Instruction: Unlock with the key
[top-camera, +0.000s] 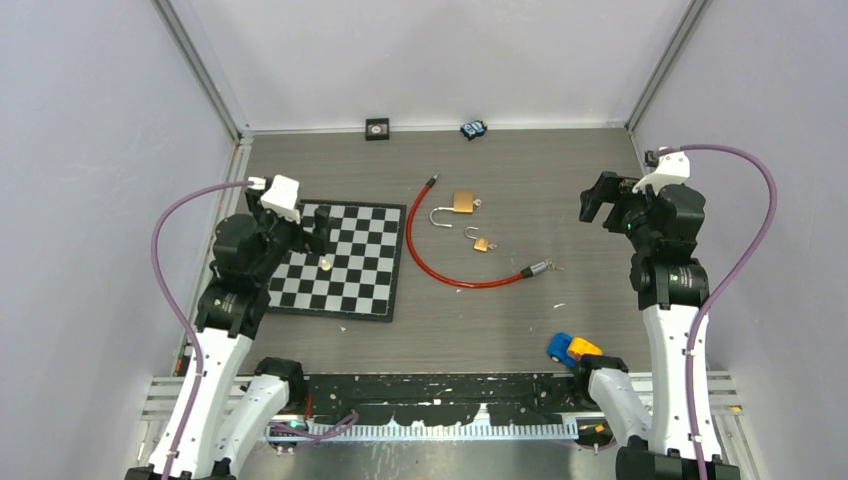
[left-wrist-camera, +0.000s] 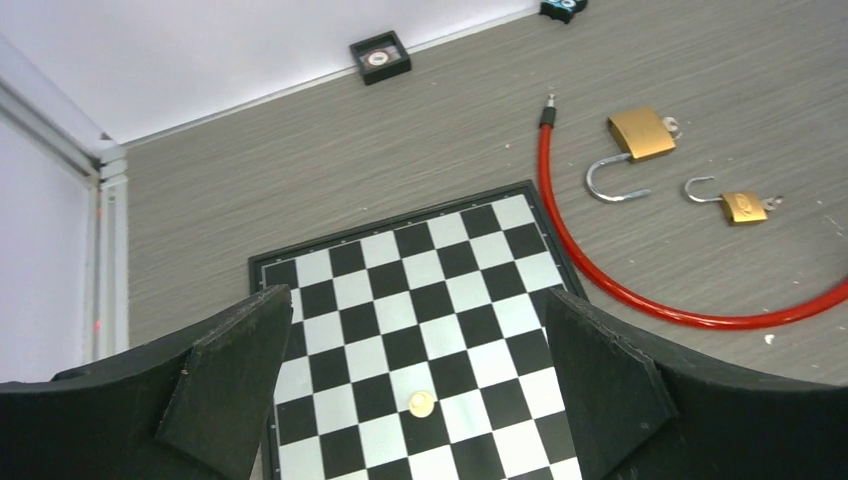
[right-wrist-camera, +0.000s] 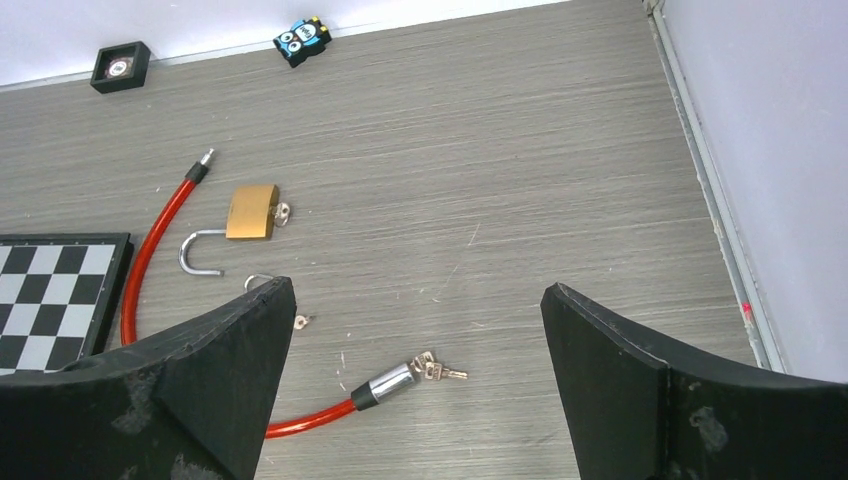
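Gold padlock (top-camera: 464, 201), red cable (left-wrist-camera: 544, 170), black-and-white chequered board (top-camera: 345, 260), grey wood-grain table (top-camera: 560, 200).

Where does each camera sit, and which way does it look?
Top: high behind, looking down at the table; left arm and right arm show.
Left wrist: looks past the open left hand at the chessboard.
Right wrist: looks past the open right hand at the keys.
Both wrists share the big padlock and red cable.

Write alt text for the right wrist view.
The open right gripper frames a grey table, where a red cable ends in a metal tip with keys. Further left lie a brass padlock, shackle open, and a chessboard corner.
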